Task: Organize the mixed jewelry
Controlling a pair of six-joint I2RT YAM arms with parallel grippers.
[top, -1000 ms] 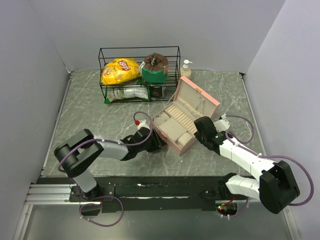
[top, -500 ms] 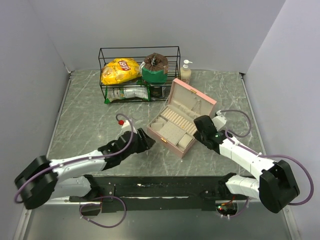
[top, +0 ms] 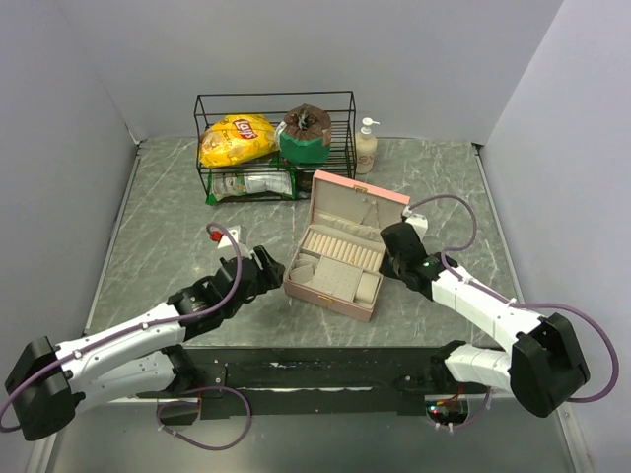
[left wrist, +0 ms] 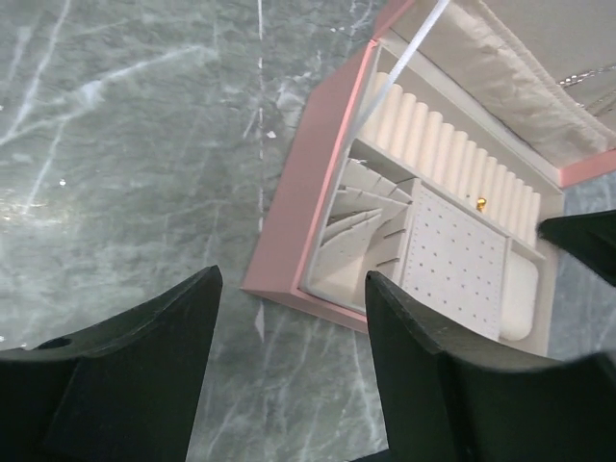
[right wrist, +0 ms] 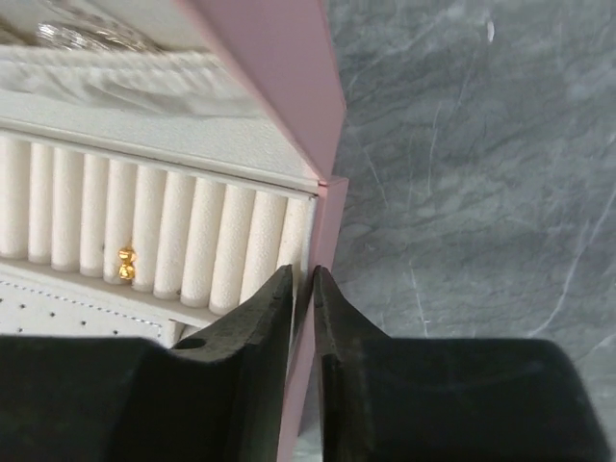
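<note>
The pink rectangular jewellery box [top: 326, 296] stood open on the grey marbled bench [top: 168, 227], its lid upright, between the two arms. The left end effector [left wrist: 289, 289] hovered just beside the box's left wall, jaws wide apart and empty. The right end effector [right wrist: 300, 281] showed only a narrow slit, lined up with the box's right wall; whether it pinched that wall could not be told. A tiny gold piece [right wrist: 125, 263] sat among the cream ring rolls [right wrist: 192, 231], and a fine silver chain [left wrist: 587, 79] lay against the lid lining. The step looked like positioning the box. The next move would call for a delicate fingertip pinch on one small piece.
</note>
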